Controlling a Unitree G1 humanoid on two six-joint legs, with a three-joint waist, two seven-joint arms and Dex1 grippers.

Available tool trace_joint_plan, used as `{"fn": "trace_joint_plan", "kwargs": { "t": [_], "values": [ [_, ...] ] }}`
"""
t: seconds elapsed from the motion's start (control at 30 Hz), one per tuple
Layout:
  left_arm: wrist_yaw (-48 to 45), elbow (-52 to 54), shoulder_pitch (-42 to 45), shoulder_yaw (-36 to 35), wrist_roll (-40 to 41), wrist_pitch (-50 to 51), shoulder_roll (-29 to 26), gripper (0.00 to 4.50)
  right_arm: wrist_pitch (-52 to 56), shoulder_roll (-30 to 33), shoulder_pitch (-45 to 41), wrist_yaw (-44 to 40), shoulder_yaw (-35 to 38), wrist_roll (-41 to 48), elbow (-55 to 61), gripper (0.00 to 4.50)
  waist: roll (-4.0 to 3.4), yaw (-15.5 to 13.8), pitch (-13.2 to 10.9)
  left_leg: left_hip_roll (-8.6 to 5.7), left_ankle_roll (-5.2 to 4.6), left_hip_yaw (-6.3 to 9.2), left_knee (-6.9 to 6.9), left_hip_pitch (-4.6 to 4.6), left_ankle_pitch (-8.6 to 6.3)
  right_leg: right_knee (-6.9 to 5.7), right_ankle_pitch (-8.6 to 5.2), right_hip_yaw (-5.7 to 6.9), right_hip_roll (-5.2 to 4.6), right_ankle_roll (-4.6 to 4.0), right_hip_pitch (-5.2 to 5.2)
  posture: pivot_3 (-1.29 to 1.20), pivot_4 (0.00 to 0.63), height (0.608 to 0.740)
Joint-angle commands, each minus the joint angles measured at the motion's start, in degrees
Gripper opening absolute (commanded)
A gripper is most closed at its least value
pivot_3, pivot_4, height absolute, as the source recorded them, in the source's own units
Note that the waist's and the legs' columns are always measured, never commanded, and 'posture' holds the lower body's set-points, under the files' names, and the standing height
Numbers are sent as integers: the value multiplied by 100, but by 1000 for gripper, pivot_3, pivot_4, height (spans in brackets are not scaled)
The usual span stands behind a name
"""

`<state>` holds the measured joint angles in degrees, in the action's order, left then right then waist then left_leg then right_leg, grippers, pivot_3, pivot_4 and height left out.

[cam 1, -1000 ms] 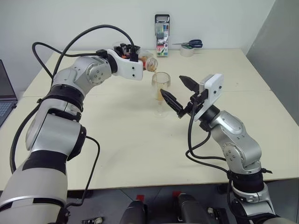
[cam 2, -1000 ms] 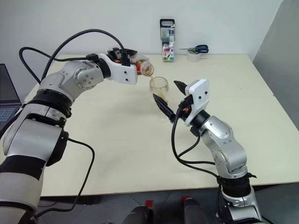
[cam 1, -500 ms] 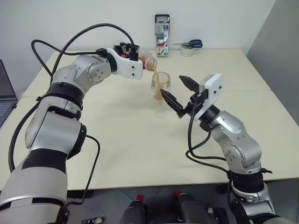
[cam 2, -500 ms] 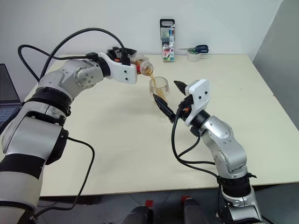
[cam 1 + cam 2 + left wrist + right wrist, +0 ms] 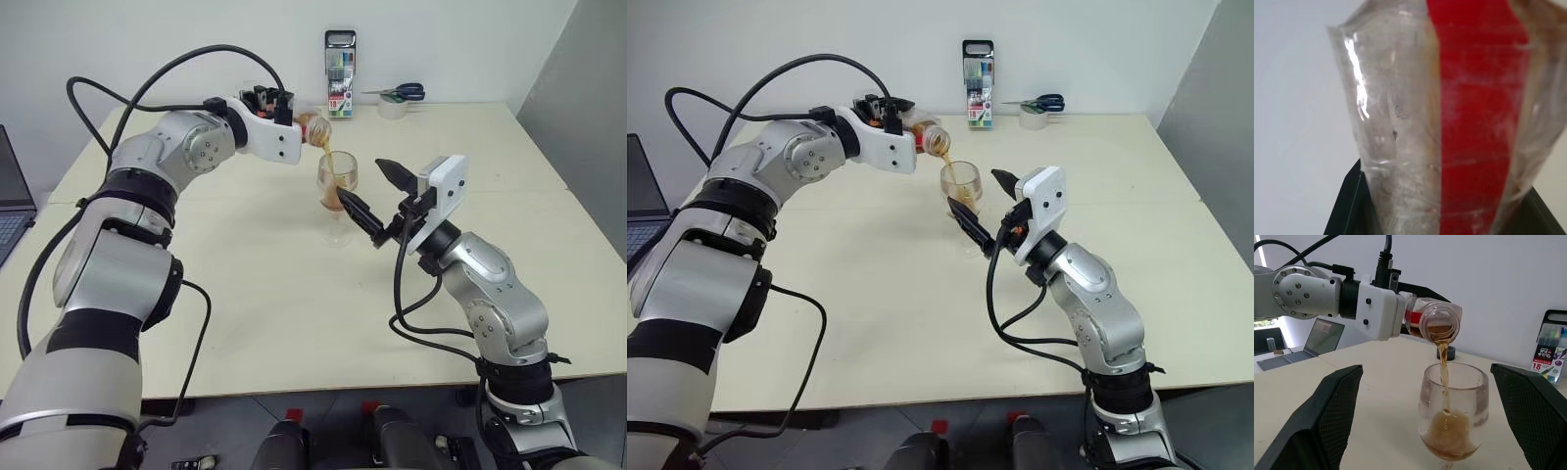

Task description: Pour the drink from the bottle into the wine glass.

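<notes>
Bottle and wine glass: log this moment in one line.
bottle: tilted, pouring | left gripper: shut on bottle | wine glass: upright, partly filled | right gripper: open

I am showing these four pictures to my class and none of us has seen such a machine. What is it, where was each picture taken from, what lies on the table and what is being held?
It is a humanoid robot with two arms, each ending in a hand of two black fingers. Two pictures come from cameras in its head, looking down over the arms; the other two come from a camera on each wrist.

The left hand is shut on a small clear bottle, tipped so that a reddish-brown drink streams into a wine glass standing on the pale table. The right hand is open, one finger on each side of the glass, not gripping it.

At the table's far edge are a marker pack and scissors lying on a tape roll; a laptop is beyond the table's left edge.
</notes>
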<state>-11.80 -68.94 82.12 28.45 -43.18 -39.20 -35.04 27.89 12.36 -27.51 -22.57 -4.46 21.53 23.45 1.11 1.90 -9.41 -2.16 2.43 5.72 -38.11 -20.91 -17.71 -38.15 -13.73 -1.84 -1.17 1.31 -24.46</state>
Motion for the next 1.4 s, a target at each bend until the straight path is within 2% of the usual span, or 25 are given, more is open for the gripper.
{"fn": "trace_joint_plan", "kwargs": {
  "t": [0.03, 1.4],
  "values": [
    [164, 14, 339, -10, -10, 9, -42, 1689, -134, -33, -35, -28, 45, 34, 86, 4500, 0, 0, 0, 0, 0, 0, 0, 0, 0, 0, 0, 0, 0, 0, 0, 0, 150, 740],
    [286, -100, 455, 126, -64, 17, 32, 1689, -121, -37, -63, -12, 32, 32, 113, 4500, 0, 0, 0, -3, 0, -1, -1, 0, 0, -2, 0, -1, -1, 1, 0, 0, 150, 740]
  ]
}}
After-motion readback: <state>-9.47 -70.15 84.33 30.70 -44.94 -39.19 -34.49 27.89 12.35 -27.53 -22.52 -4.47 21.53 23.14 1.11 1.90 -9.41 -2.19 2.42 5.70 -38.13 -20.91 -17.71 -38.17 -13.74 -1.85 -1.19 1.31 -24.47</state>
